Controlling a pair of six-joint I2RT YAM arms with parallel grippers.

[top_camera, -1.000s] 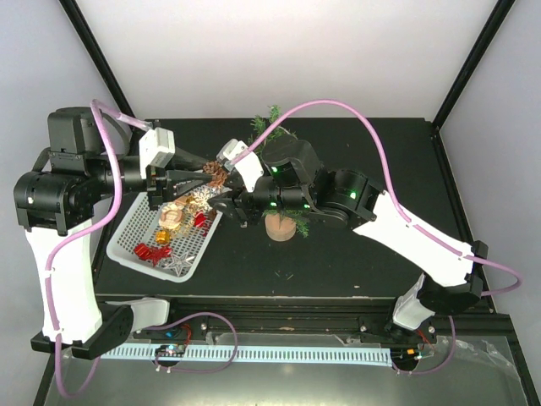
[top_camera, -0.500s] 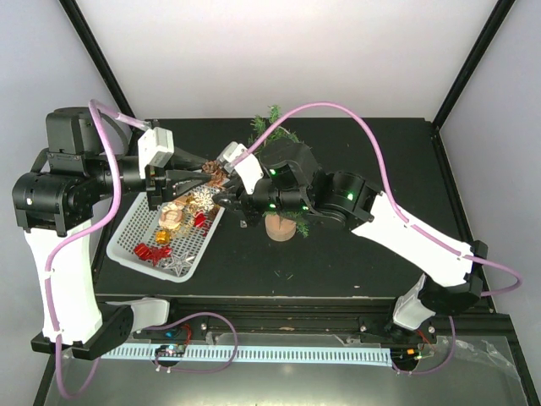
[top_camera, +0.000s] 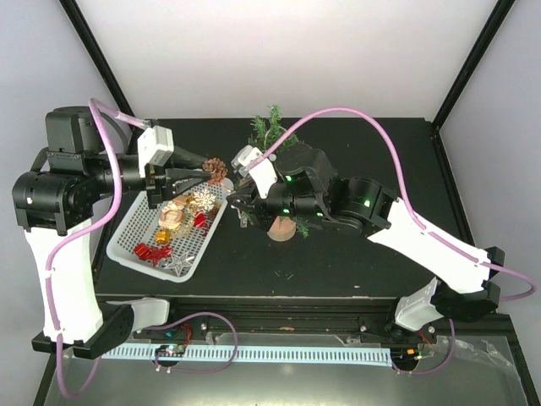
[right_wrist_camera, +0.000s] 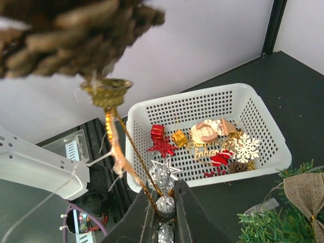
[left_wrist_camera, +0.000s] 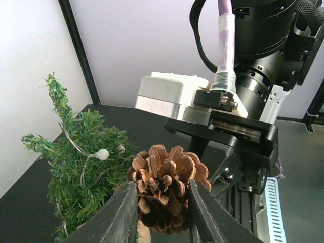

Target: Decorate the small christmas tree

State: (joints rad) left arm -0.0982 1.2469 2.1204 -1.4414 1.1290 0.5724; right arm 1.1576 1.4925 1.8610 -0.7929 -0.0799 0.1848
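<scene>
My left gripper is shut on a brown pine cone, held in the air beside the small christmas tree. The cone has a gold cap and a gold hanging cord. My right gripper sits just right of the cone, jaws pinched on that cord, with silver glitter showing in the narrow gap. The tree's tan base is partly hidden by the right arm. A string of white bead lights runs through the branches.
A white perforated basket at front left holds several ornaments: red star, gold gift, Santa, white snowflake, silver star. A burlap bow hangs on the tree. Pink cables loop over both arms.
The right gripper has closed from open onto the gold cord, and its arm has shifted a little to the right. The left gripper has kept the pine cone still.
</scene>
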